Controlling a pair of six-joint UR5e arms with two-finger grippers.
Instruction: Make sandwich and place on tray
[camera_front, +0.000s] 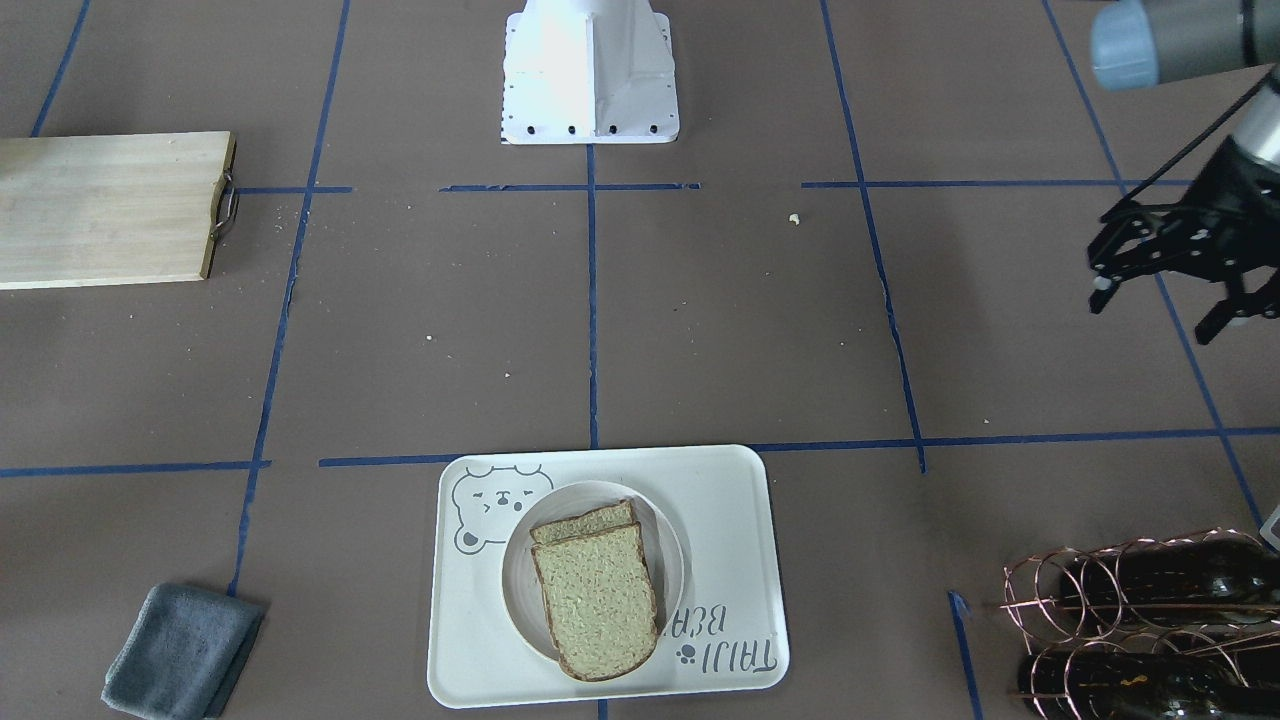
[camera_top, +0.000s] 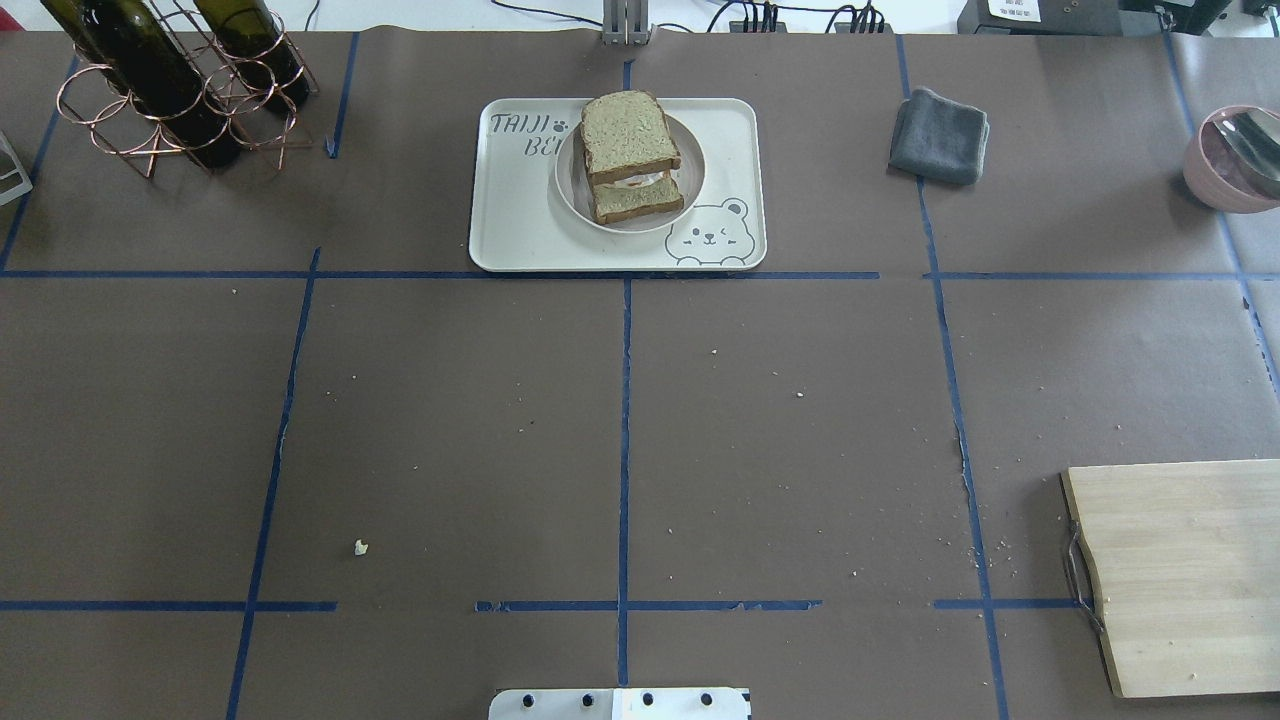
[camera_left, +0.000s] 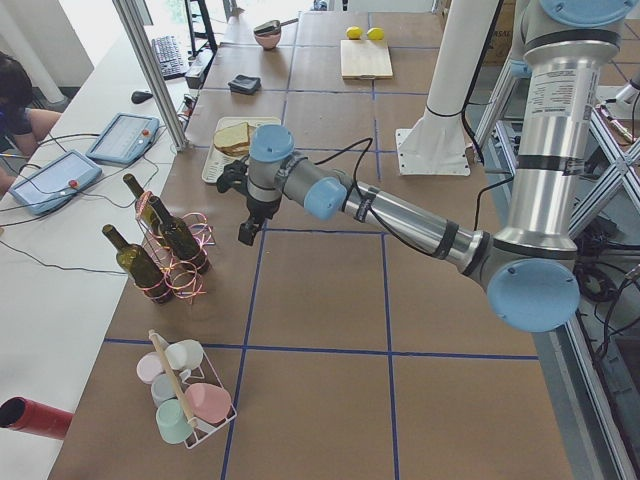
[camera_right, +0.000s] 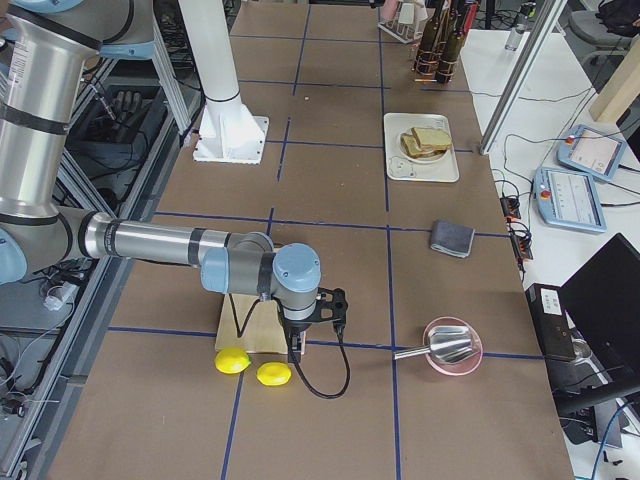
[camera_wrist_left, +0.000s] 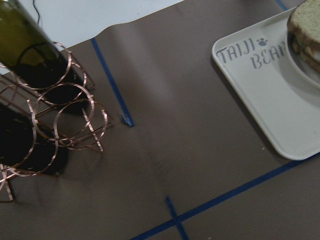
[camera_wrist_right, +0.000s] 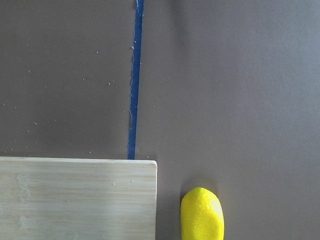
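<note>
The sandwich (camera_top: 630, 140) is stacked: two tan bread slices with a bit of white egg (camera_top: 640, 180) between them. It lies on a small round white plate (camera_top: 690, 185) on the cream tray (camera_top: 520, 225) with the bear face, at the table's far middle. The sandwich (camera_front: 598, 598) and the tray (camera_front: 725, 500) also show in the front-facing view. My left gripper (camera_front: 1160, 305) hangs open and empty above the table, well to the left of the tray. My right gripper (camera_right: 310, 325) shows only in the exterior right view, over the cutting board's corner; it is open and empty.
A wooden cutting board (camera_top: 1190, 570) lies near right, with two lemons (camera_right: 250, 365) beside it. A grey cloth (camera_top: 940, 135) and a pink bowl (camera_top: 1235, 155) with a spoon sit far right. A copper rack with wine bottles (camera_top: 170, 90) stands far left.
</note>
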